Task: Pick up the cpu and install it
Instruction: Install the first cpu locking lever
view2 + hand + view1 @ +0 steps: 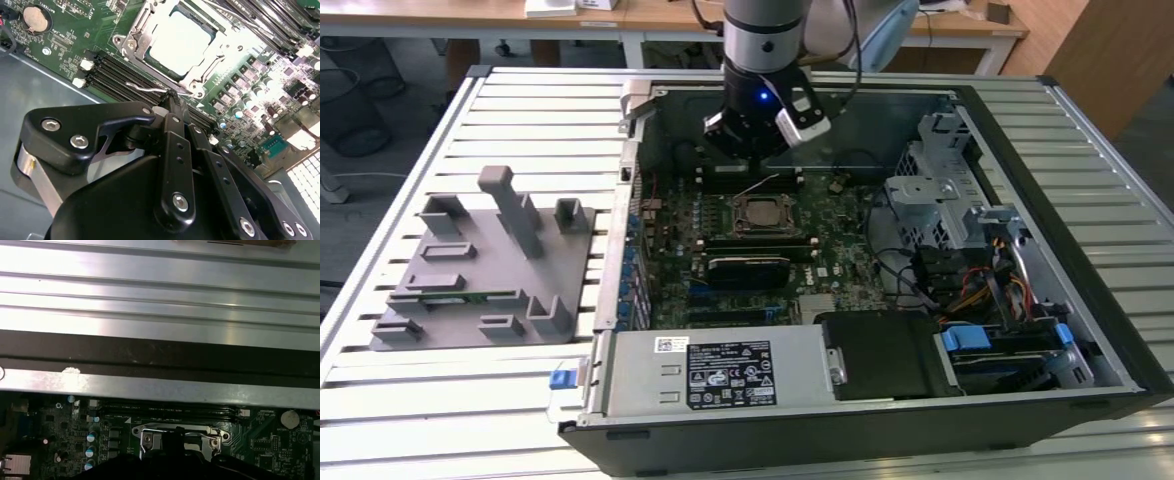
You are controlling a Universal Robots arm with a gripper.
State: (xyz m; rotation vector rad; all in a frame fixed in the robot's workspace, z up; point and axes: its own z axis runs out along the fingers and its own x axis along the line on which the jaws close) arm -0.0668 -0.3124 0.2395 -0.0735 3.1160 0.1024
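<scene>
The cpu (181, 41) sat seated in the motherboard socket (150, 20) inside the computer case (1067, 330). The end effector (172, 97) hovered beside the socket near the thin retention lever (145, 89), fingers closed together, gripping nothing visible. Risk: a descent off line could bend the lever or scrape the board.

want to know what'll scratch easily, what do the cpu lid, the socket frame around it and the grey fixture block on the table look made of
The cpu lid looks like bare metal with a smooth satin finish; it glares bright white under the light. The socket frame seems stamped steel, shiny, with sharp reflective edges and screws. The grey fixture block looks like matte plastic, possibly printed: uniform dull grey, no glints.
</scene>
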